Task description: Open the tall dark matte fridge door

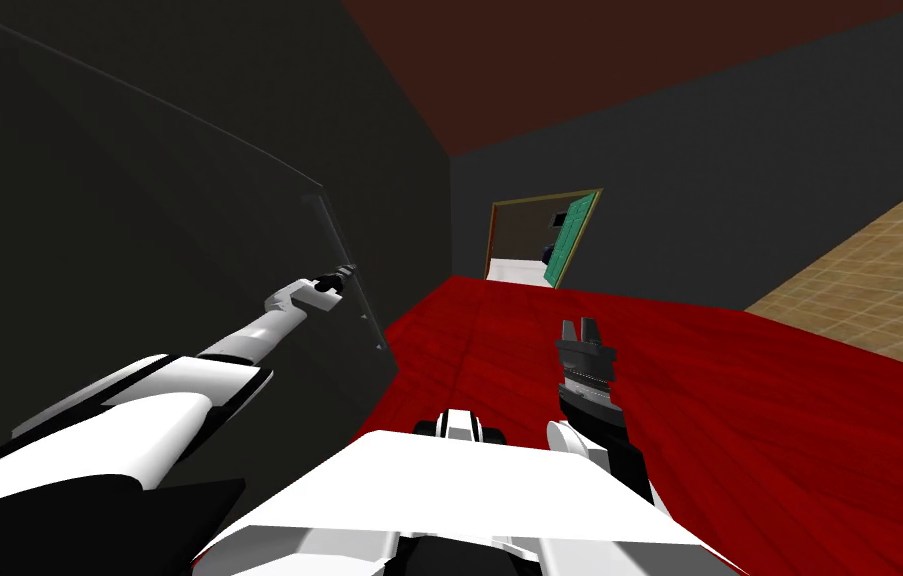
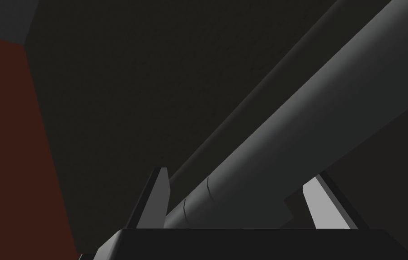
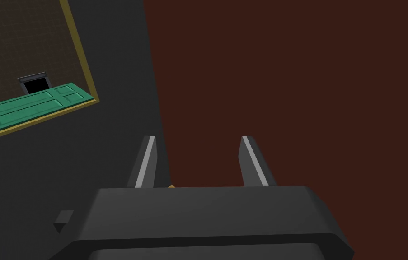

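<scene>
Fridge door: tall dark matte plane on the robot's left, rising from the red floor.
Handle: long grey bar near the door's free edge, passing between the left fingers.
Left gripper: spread wide astride the handle, with one finger touching it and the other just beside; not clamped.
Right gripper: parted, holding nothing, over the floor and well apart from the door.
Done: reach made, handle straddled.
Left to do: close on the bar, then pull; the door appears unopened, though the dim view hides its seam.

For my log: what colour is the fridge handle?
The handle is dark grey; left wrist view.
</scene>
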Motion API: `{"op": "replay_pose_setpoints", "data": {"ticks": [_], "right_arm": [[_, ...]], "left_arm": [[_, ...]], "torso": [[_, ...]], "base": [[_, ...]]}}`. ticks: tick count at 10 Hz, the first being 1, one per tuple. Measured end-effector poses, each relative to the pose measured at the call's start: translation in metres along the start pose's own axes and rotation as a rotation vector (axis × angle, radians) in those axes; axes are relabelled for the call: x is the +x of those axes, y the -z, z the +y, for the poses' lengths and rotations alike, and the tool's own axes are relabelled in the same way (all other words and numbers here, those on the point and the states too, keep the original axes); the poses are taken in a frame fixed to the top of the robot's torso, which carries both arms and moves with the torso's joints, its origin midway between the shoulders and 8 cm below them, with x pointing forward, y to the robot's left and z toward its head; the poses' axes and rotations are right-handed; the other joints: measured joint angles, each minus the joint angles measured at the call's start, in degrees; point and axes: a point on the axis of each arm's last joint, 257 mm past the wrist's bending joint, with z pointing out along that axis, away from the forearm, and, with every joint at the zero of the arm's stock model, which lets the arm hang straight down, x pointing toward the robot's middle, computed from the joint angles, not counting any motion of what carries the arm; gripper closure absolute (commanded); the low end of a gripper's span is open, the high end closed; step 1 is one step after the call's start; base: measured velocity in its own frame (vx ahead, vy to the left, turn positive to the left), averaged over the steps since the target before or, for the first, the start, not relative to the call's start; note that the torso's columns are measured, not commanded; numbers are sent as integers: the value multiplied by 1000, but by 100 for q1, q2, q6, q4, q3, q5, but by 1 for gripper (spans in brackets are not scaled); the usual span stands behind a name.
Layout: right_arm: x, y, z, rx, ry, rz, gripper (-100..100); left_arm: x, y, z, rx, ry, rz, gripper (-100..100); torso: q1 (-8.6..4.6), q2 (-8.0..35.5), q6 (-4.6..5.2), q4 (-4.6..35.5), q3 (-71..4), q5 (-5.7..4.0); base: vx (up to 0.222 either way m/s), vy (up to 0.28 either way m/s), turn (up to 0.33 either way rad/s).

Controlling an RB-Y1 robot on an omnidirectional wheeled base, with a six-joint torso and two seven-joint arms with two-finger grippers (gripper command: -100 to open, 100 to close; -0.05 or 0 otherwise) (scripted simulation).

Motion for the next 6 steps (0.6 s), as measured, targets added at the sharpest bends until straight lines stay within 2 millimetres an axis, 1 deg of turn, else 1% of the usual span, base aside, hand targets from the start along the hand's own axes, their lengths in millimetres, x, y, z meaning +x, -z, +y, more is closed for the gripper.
{"op": "replay_pose_setpoints", "data": {"ticks": [1, 2, 3, 4, 6], "right_arm": [[0, 0, 0, 0, 0, 0, 0], [0, 0, 0, 0, 0, 0, 0], [0, 0, 0, 0, 0, 0, 0], [0, 0, 0, 0, 0, 0, 0], [0, 0, 0, 0, 0, 0, 0]], "left_arm": [[10, 0, -15, 15, 0, 14, 100], [20, 1, -23, 25, -2, 27, 100], [32, -1, -35, 38, -1, 45, 100], [39, 1, -41, 47, 0, 55, 100], [54, 5, -68, 77, 2, 77, 100]], "torso": [[-18, 3, 8, -2, 4, 2], [-25, -21, -24, 0, -6, 1], [-16, -34, -24, 6, -17, -7], [-14, -42, -44, 7, -20, -5], [-39, -11, -12, 1, -4, -7]], "base": [[-211, 37, -108], [-190, 57, -56], [-130, 47, -63], [-135, 41, -38], [-205, 37, -80]]}}
